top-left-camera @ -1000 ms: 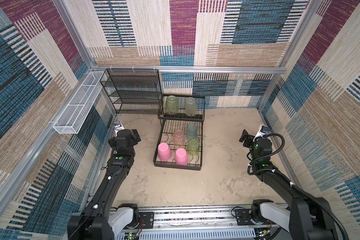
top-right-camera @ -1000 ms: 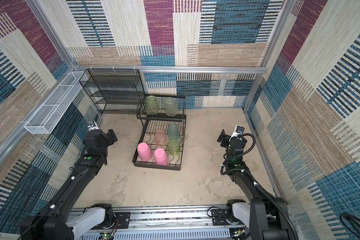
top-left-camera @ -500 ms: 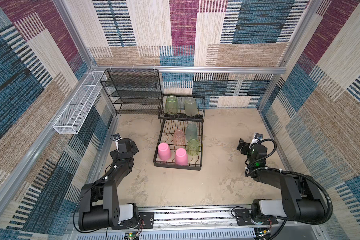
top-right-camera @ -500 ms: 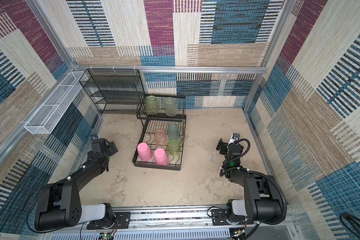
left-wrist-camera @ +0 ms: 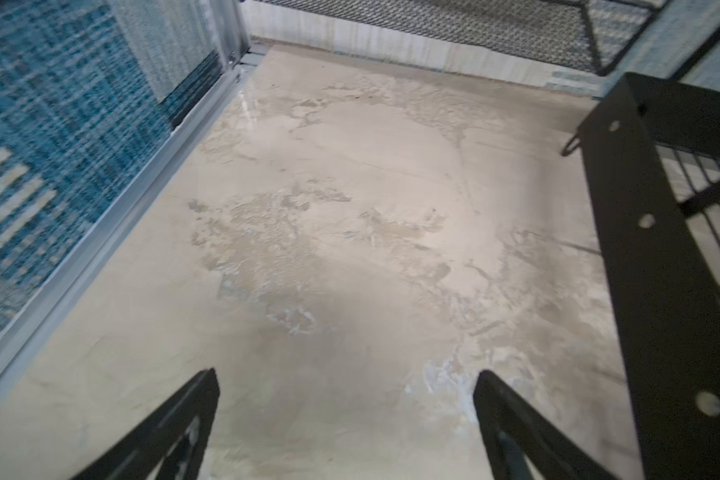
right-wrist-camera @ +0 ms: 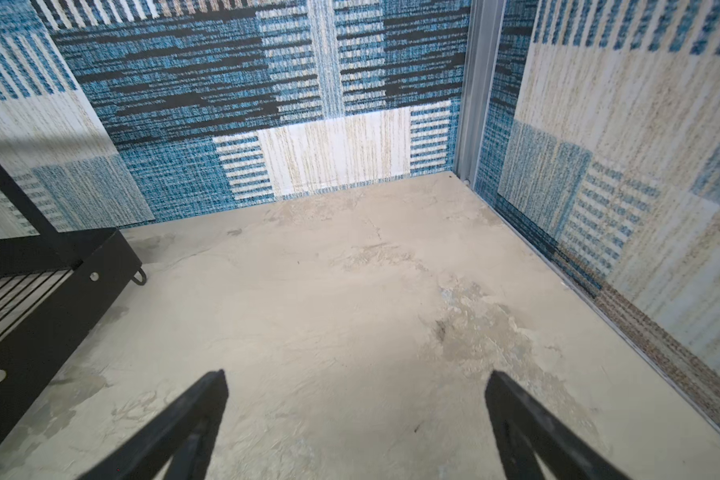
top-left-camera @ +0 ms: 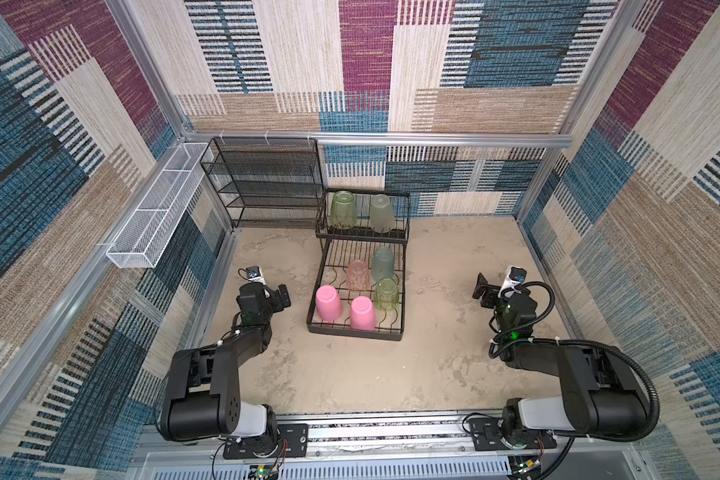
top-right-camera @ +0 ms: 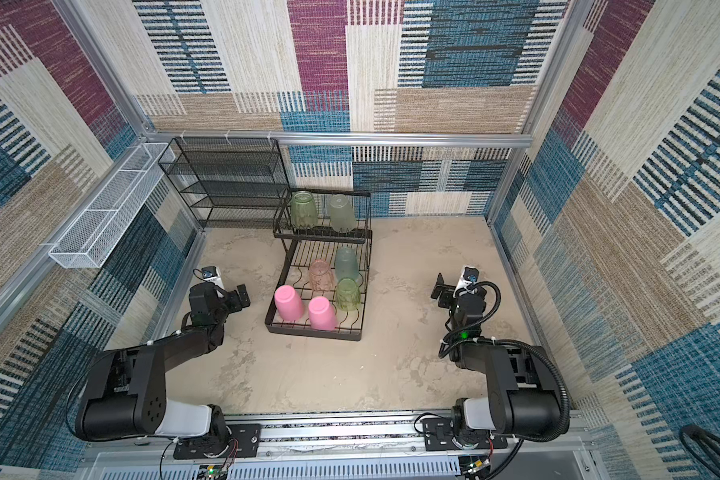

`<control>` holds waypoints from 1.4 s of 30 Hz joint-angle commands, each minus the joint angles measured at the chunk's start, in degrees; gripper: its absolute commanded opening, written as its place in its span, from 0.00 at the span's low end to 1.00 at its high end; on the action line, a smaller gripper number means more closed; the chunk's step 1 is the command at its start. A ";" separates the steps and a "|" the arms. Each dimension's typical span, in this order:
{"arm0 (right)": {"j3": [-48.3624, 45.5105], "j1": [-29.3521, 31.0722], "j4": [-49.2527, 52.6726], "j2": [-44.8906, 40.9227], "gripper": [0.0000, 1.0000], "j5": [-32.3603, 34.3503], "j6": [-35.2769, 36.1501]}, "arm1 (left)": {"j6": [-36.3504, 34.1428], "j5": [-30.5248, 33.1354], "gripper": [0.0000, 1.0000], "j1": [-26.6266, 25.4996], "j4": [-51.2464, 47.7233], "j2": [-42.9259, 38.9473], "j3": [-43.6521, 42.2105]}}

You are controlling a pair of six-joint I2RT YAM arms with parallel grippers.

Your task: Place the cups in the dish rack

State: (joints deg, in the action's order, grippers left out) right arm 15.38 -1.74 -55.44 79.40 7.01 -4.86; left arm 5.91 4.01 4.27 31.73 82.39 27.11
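Jaws wide on left gripper (left-wrist-camera: 346,374) and right gripper (right-wrist-camera: 356,374), dish rack (top-left-camera: 354,335) between.

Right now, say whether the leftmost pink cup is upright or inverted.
Inverted: the leftmost pink cup shows its closed base on top, mouth down in the dish rack.

A tall black mesh shelf unit (top-left-camera: 262,183) stands at the back left corner of the mottled beige desk (top-left-camera: 341,374). A long white mesh basket (top-left-camera: 159,208) hangs along the left wall's aluminium rail (top-left-camera: 59,316). Woven patchwork panels (top-left-camera: 366,62) in blue, maroon and tan cover the walls.
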 commanded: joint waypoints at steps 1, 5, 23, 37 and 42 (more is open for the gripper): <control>-0.44 0.04 -5.16 0.47 1.00 -1.97 1.56 | -4.69 -2.21 0.99 -1.91 11.63 0.80 -3.17; -3.97 0.06 -14.69 3.40 1.00 -2.48 2.59 | -7.68 -2.25 0.99 -4.24 20.21 4.99 -5.93; -2.69 0.06 -17.22 8.73 1.00 -10.05 5.65 | -5.47 0.12 0.99 -3.13 14.34 6.20 -2.13; -3.03 0.05 -17.32 8.41 1.00 -10.08 5.65 | -5.47 0.03 0.99 -3.22 15.30 5.85 -2.77; -3.12 0.00 -17.43 8.41 1.00 -10.17 5.66 | -5.47 0.01 0.99 -3.26 15.30 5.84 -2.77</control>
State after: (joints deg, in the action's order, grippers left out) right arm 12.34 -1.74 -71.94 87.94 -2.61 0.27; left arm 0.27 4.27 1.02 45.67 88.44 24.51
